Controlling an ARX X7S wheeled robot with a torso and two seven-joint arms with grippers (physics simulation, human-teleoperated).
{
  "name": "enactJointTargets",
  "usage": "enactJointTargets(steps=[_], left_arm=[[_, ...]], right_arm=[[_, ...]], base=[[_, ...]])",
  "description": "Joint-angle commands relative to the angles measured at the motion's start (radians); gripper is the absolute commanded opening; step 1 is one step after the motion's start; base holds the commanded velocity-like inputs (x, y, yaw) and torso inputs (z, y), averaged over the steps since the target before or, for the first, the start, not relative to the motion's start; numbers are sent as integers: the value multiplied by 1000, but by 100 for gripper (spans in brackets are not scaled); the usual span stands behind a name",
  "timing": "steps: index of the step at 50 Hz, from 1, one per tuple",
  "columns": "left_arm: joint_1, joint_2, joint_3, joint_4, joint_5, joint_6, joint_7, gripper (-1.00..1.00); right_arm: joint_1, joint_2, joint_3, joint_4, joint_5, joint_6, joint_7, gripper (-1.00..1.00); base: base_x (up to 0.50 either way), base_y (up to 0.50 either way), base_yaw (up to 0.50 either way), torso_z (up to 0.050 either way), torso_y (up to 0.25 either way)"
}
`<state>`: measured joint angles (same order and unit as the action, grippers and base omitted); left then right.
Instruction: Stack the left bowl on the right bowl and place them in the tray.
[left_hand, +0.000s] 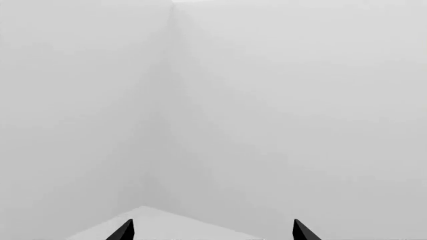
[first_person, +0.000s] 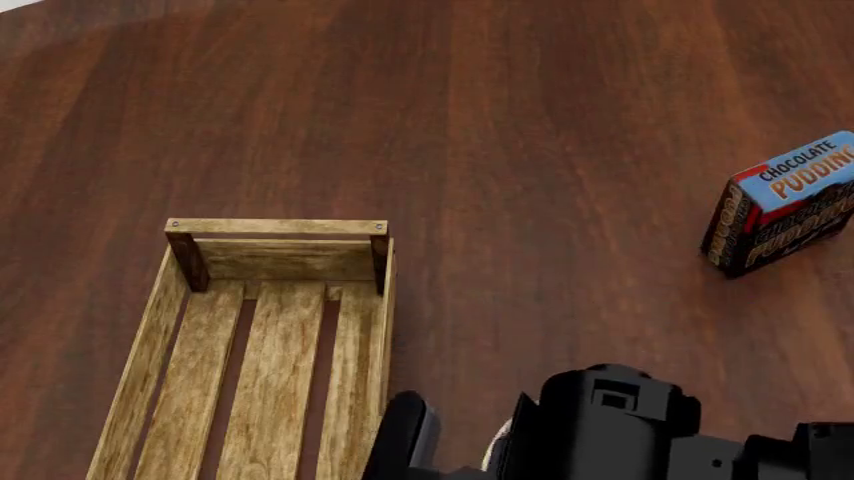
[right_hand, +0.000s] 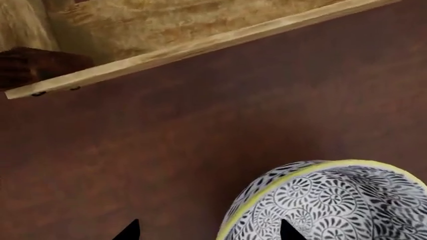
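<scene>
Closest to us in the head view, our black right gripper (first_person: 461, 445) hangs low over the dark brown wooden table (first_person: 534, 150), just beside the long side of the tray. A tiny bit of white shows between its parts there. In the right wrist view, the two black fingertips (right_hand: 128, 231) are spread apart. A round white bowl with black swirls and a yellow rim (right_hand: 327, 200) sits by one fingertip. We cannot tell if the fingers touch the bowl.

The long light-wood tray with a slatted floor and darker corner posts (first_person: 180, 300) sits on the table at our left. It has nothing in it.

Farther off at our right stands a chocolate pudding box in brown, blue and red (first_person: 781, 205), well apart from the tray.

Our left gripper (left_hand: 212, 231) is spread open too, and it faces only plain pale grey walls.
</scene>
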<state>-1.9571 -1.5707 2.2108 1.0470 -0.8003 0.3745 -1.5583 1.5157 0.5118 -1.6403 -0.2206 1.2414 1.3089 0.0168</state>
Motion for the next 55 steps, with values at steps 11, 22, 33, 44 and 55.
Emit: enactJointTargets(steps=[11,22,33,44,55], left_arm=[[26,0,5,-1,14,11,-11,100],[25,0,-6,0,4,1,-9,100],[26,0,-15,0,4,5,-12,100],[23,0,-30,0,-5,3,-12,100],[26,0,-38,0,-8,14,-12,100]], right_arm=[[-79,4,-58,72,-36,-31,-23,100],[-82,18,-52,80,-26,-27,0,-100],[-72,39,-30,51,17,0,52,-100],[-2,98,52,-33,167,83,204,-100],[82,133,97,-85,349,152,372,-100]], base=[[0,0,0,0,0],[0,0,0,0,0],[0,0,0,0,0],[0,0,0,0,0],[0,0,0,0,0]])
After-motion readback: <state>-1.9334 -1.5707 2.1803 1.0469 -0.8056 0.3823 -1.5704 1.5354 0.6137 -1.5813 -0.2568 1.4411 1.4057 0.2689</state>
